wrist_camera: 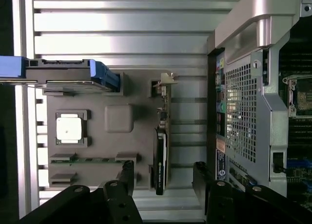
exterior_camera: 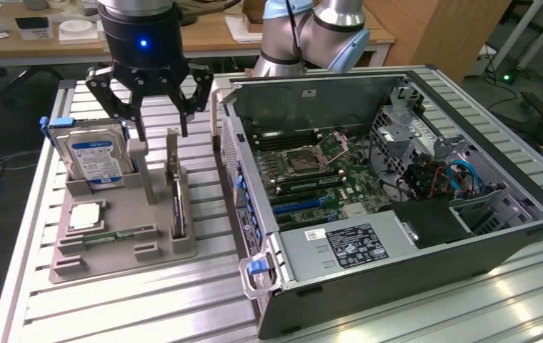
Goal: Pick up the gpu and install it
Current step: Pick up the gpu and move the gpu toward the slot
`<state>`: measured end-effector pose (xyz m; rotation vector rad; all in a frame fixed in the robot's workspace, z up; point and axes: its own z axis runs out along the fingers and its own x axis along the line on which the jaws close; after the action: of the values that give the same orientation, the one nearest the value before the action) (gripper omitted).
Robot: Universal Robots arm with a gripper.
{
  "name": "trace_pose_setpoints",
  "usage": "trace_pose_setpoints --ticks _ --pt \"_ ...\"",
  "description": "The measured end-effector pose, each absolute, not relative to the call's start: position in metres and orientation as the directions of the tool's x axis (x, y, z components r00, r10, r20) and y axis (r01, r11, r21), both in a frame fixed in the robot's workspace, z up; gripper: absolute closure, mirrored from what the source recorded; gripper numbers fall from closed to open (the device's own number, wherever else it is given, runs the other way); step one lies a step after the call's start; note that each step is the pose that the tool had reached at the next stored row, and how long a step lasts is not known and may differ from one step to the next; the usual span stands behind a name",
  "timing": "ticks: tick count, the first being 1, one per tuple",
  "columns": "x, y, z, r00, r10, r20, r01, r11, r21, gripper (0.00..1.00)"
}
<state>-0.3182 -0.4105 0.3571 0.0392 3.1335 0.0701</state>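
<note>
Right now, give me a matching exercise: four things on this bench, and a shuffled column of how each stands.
1. gpu
2. hard drive
3. gripper
4. computer case

A. lying open, at the exterior view's right
B. open, above the grey holder
C. upright, blue-white label
D. on edge in a holder slot

Pairs: 1-D, 2-C, 3-B, 4-A
</note>
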Motion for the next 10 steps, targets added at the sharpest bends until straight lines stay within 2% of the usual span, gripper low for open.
trace_pose_setpoints --ticks 10 --pt "-0.318 -0.415 0.342 -1.0 0.023 -0.006 0.023 0.999 0.045 0.4"
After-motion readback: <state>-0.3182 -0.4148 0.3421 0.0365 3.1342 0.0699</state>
